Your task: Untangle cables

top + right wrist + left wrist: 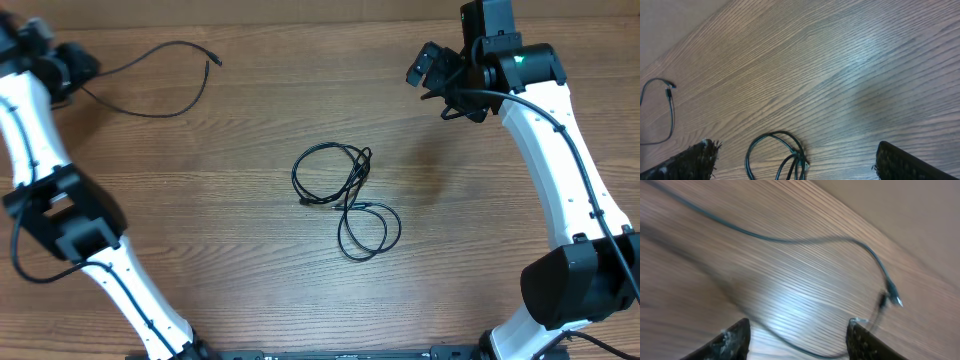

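- Motion blur smears the whole left wrist view; the loose cable (790,241) is soft, and two separate cable ends lie side by side at 4 o'clock.
- The bottom edge there cuts off the left gripper (797,340); only the finger tips (735,339) show.
- In the right wrist view the bundle (775,152) is cut off at 6 o'clock, as is the right gripper (797,152).
- In the overhead view the bundle's crossings and plug ends are too small to tell.
- At 10 o'clock there, one end of the loose cable is hidden by the left arm.
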You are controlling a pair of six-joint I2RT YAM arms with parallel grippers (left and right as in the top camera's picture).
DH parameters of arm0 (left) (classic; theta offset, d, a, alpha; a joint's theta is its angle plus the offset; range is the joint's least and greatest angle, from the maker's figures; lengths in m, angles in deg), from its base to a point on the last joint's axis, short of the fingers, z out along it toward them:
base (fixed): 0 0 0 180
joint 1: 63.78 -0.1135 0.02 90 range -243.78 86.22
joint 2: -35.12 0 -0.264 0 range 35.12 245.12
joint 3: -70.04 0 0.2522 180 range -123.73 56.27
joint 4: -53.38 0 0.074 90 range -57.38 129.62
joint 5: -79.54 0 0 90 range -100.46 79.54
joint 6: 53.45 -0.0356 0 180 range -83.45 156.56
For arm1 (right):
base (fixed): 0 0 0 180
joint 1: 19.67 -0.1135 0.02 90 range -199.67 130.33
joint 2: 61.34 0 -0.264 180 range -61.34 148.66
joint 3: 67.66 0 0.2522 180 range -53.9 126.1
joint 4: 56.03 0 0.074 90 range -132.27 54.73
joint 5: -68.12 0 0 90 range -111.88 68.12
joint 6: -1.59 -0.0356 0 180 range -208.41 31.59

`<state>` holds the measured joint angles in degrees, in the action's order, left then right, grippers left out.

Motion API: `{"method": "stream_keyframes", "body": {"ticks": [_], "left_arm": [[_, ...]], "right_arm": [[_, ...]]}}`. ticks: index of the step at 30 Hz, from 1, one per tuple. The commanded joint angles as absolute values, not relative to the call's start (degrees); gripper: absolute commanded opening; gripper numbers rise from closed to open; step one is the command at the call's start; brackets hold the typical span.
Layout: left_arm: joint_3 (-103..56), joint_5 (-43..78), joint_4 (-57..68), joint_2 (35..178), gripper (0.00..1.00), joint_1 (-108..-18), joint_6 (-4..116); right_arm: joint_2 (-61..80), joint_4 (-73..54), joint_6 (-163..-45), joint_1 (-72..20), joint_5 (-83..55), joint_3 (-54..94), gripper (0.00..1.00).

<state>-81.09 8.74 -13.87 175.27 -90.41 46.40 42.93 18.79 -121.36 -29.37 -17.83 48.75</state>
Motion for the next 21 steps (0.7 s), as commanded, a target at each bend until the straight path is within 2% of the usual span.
{"method": "stream_keyframes", "body": {"ticks": [1, 2, 3, 4, 5, 9, 14, 21], "left_arm": [[-81.78, 1.66, -15.67, 174.11, 0.3, -85.08, 39.76], [-81.78, -2.38, -16.52, 174.27, 0.27, -83.13, 38.8], [-81.78, -6.67, -17.61, 174.51, 0.15, -81.21, 38.84], [-81.76, -9.55, -18.55, 174.53, 0.06, -79.9, 38.88], [-81.54, -11.93, -19.1, 174.79, 0.04, -78.63, 39.01], [-81.35, -16.94, -21.15, 177.96, 0.04, -74.45, 41.4], [-81.35, -24.52, -24.98, 180.96, 0.04, -73.97, 48.48], [-81.35, -19.12, -32.95, 181.74, 0.04, -77.49, 53.72]], "right_arm": [[40.57, 18.5, -120.94, -29.19, -18.42, 49.3, 1.0], [40.57, 18.5, -120.94, -29.19, -18.42, 49.27, 1.0], [40.57, 18.5, -120.92, -29.19, -18.42, 49.3, 1.0], [40.57, 18.5, -120.92, -29.19, -18.42, 49.3, 1.0], [40.57, 18.5, -120.92, -29.19, -18.42, 49.3, 1.0], [40.57, 18.5, -120.92, -29.19, -18.42, 49.27, 1.0], [40.57, 18.5, -120.94, -29.19, -18.42, 49.3, 1.0], [40.57, 18.5, -120.94, -29.19, -18.42, 49.27, 1.0]]}}
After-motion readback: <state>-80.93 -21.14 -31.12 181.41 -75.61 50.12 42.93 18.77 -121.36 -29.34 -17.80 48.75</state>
